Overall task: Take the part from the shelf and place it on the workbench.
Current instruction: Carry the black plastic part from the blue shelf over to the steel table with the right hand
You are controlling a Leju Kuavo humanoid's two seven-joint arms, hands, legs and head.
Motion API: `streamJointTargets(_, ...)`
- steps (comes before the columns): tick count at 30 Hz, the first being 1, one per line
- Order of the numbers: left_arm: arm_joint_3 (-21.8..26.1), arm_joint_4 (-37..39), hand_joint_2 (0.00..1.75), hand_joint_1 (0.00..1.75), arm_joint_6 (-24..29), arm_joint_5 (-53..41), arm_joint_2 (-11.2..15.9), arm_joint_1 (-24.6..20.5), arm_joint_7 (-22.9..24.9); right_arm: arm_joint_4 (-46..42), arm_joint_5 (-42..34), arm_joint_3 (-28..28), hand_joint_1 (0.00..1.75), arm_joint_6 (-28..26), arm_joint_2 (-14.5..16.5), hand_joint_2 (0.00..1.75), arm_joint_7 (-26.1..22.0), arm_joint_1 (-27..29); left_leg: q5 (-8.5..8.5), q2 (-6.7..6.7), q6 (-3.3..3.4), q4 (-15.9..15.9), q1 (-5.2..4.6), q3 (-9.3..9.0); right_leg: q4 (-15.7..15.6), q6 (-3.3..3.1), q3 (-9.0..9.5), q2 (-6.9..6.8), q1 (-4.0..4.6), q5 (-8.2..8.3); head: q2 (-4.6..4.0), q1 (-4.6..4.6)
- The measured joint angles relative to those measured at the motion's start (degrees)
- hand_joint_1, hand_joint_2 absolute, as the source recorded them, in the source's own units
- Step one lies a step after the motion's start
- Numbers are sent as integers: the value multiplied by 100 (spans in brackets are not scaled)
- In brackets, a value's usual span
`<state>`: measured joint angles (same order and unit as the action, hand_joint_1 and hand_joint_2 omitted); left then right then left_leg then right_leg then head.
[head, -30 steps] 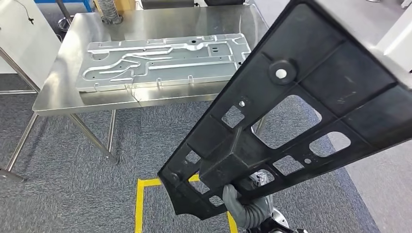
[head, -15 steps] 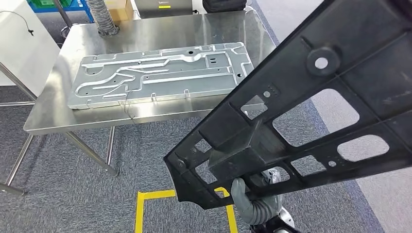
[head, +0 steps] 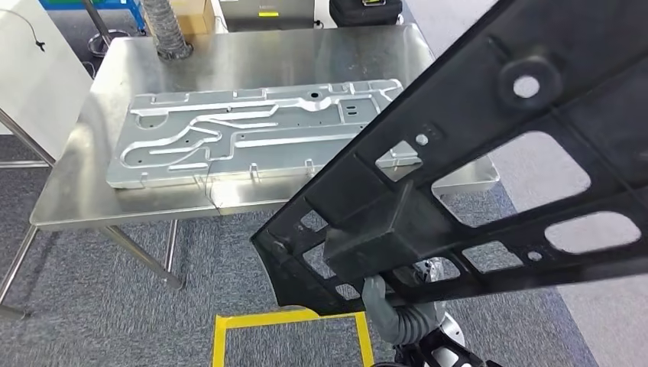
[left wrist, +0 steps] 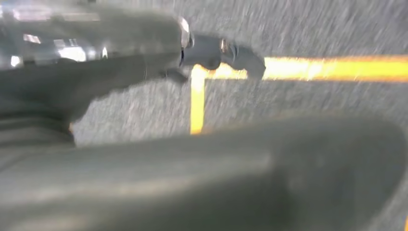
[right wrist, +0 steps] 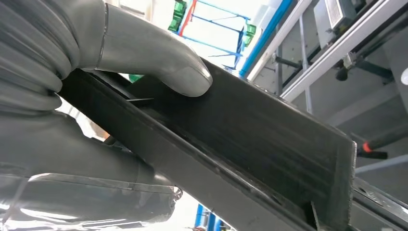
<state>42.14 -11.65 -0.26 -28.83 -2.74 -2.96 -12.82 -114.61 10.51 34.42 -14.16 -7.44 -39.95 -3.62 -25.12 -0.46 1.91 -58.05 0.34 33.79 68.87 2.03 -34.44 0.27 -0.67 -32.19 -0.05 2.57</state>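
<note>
The black part (head: 489,176), a long ribbed panel with cut-outs, is carried tilted in the air in front of the robot, clamped partway along its length by the right hand (head: 380,302), whose thumb (right wrist: 159,57) presses on its edge. The workbench (head: 76,183) lies ahead across grey carpet, with a silver stamped plate (head: 252,134) over most of its middle, so the part should be levelled and set on bare steel beside it. The left hand (left wrist: 211,50) hangs blurred over the yellow floor tape (left wrist: 197,101); it is open and empty.
</note>
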Motion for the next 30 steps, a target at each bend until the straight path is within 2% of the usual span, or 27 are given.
streamJointTargets(2,40,0,0,0,0,4,1,-3,-5,-3,0,0,175,-15,-13,175,1,-12,-100,-5,22,3,-17,-114,512,-5,-448,0,0,-300,0,0)
streamJointTargets(3,55,0,0,0,0,4,1,2,-5,-3,0,0,175,-17,-20,175,1,-13,-158,-9,26,3,-26,-189,548,-15,-567,0,1,-343,-1,1)
streamJointTargets(4,64,0,0,0,0,4,1,6,-5,-3,0,0,175,-18,-25,175,2,-14,-218,-13,26,3,-38,-273,408,-32,-600,0,5,-258,-1,1)
streamJointTargets(5,69,0,0,0,-1,4,-1,8,-5,-3,-1,0,175,-18,-28,175,2,-16,-283,-16,23,5,-50,-365,110,-65,-556,-1,17,-33,-1,0)
streamJointTargets(6,73,1,0,0,-3,4,-6,12,-5,-3,-7,0,175,-18,-32,175,2,-22,-348,-18,17,9,-60,-442,-274,-118,-479,-2,39,307,-1,0)
streamJointTargets(7,78,1,0,0,-6,4,-13,8,-6,-3,-18,1,175,-19,-38,175,2,-32,-412,-26,-1,7,-73,-512,-595,-168,-410,5,65,572,-1,0)
streamJointTargets(8,86,1,0,0,-10,4,-18,-2,-7,-4,-34,3,175,-21,-49,175,2,-49,-478,-31,-26,10,-82,-555,-819,-208,-355,12,89,766,-1,1)
streamJointTargets(9,94,1,0,0,-14,4,-22,-12,-8,-7,-56,5,175,-22,-60,175,2,-71,-520,-34,-56,-4,-86,-601,-937,-237,-323,20,105,854,-1,2)
streamJointTargets(12,115,-5,0,0,-32,3,-6,-45,-18,-30,-129,13,175,-6,-84,175,2,-144,-566,-23,-153,-88,-87,-714,-1029,-297,-147,29,82,795,-1,2)
streamJointTargets(13,124,-7,0,0,-38,3,-1,-56,-19,-38,-152,13,175,10,-87,175,1,-168,-586,-16,-185,-235,-80,-655,-1058,-324,-66,23,66,771,-1,2)
streamJointTargets(14,138,-9,0,0,-41,6,3,-64,-18,-44,-170,13,175,38,-88,175,1,-187,-643,-7,-219,-495,-66,-515,-1083,-341,9,18,50,742,-1,2)
streamJointTargets(16,178,-9,0,0,-33,19,0,-63,-11,-46,-187,13,175,91,-89,175,1,-209,-872,2,-285,-1174,-25,-56,-1097,-362,112,11,46,650,-1,2)
streamJointTargets(17,199,-9,0,0,-24,28,0,-51,-8,-46,-187,13,175,107,-89,175,1,-207,-1020,4,-311,-1420,-4,166,-1096,-358,167,15,43,595,-1,2)
streamJointTargets(18,219,-9,0,0,-14,37,1,-36,-3,-45,-180,13,175,102,-89,175,1,-197,-1119,5,-329,-1515,11,323,-1096,-351,235,20,40,535,-1,2)
streamJointTargets(19,235,-9,0,0,-4,45,1,-23,-1,-45,-167,13,175,82,-89,175,1,-184,-1110,6,-339,-1436,21,398,-1096,-339,318,24,35,470,-1,2)
streamJointTargets(20,249,-9,0,0,2,50,1,-13,-2,-45,-150,13,175,48,-89,175,0,-173,-943,9,-341,-1185,28,399,-1096,-323,413,24,30,398,-1,2)
streamJointTargets(22,278,-8,0,0,8,56,0,12,-8,-43,-124,13,175,-23,-89,175,1,-159,-299,22,-316,-506,27,320,-1090,-276,579,22,27,254,-1,1)
streamJointTargets(23,295,-8,0,0,8,56,-1,22,-12,-42,-118,14,175,-47,-90,175,0,-156,-40,30,-286,-271,16,283,-1090,-244,626,24,31,196,-1,1)
streamJointTargets(24,312,-8,0,0,8,56,-1,30,-14,-40,-114,15,175,-65,-92,175,2,-154,113,36,-246,-153,3,271,-1096,-209,655,28,36,157,-1,1)
streamJointTargets(27,343,-9,0,0,7,43,-4,28,-27,-40,-51,17,175,-160,-97,175,5,-131,113,28,-120,-87,-2,186,-1004,-111,667,29,38,162,1,1)
streamJointTargets(28,346,-9,0,0,5,26,-5,27,-33,-46,7,13,175,-209,-97,175,4,-109,91,24,-83,-58,6,130,-842,-88,600,23,34,173,1,1)
streamJointTargets(30,355,-9,0,0,1,-12,-7,20,-43,-67,231,-24,175,-378,-97,175,3,-5,40,17,-23,-15,13,25,-261,-46,252,11,24,54,1,0)
